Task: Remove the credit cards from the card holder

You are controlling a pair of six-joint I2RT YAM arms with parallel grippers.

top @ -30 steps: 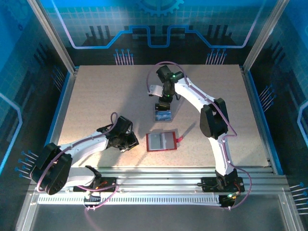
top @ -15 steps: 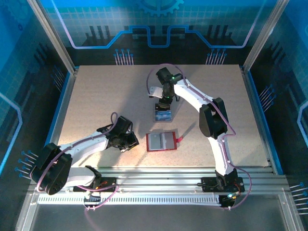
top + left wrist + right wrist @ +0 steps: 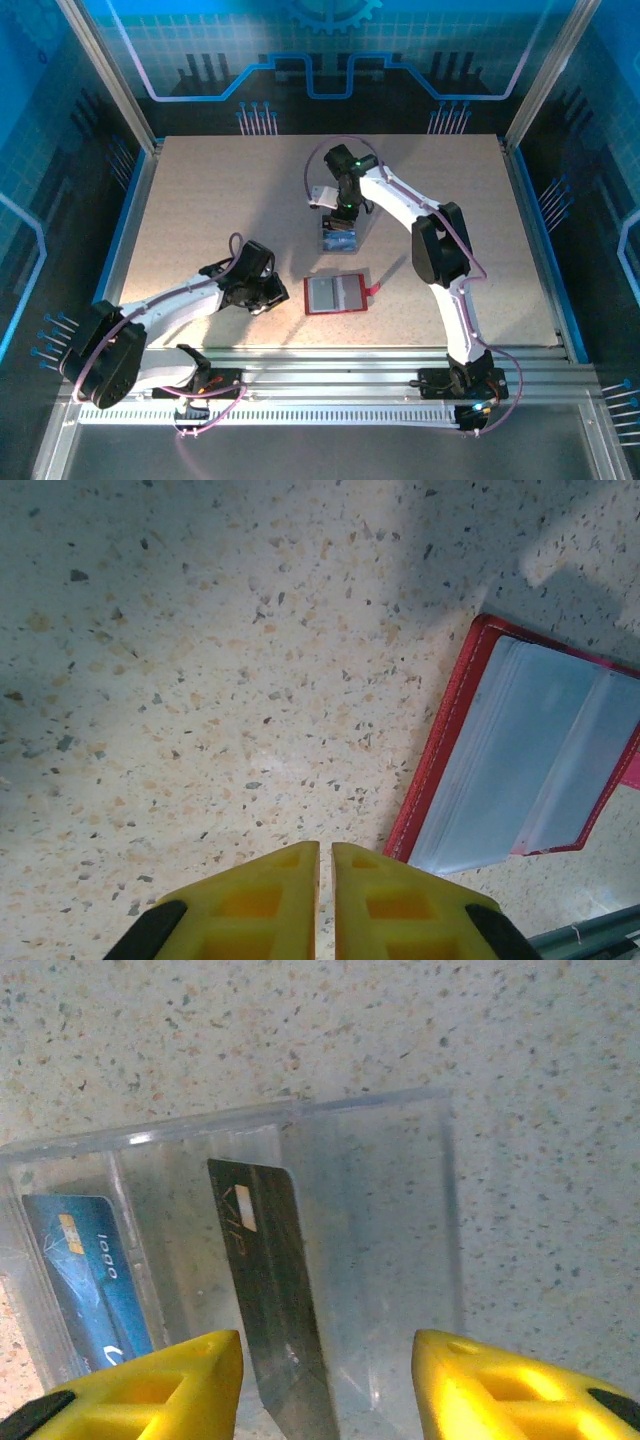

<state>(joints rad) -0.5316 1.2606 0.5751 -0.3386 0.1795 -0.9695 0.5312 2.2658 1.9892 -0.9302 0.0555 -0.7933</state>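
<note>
Overhead, the red card holder lies open near the front of the tabletop. The left pincer sits just beside its left edge, and the right pincer hangs over a clear box farther back. From the left wrist, the yellow fingers are pressed together on nothing; whether the holder's pale pockets hold another card I cannot tell. From the right wrist, the fingers stand apart, gripping nothing, with a black card leaning in the box between them and a blue card in the next compartment. A crooked lift could snag the black card or tip the light box, and the unpinned holder may slide.
</note>
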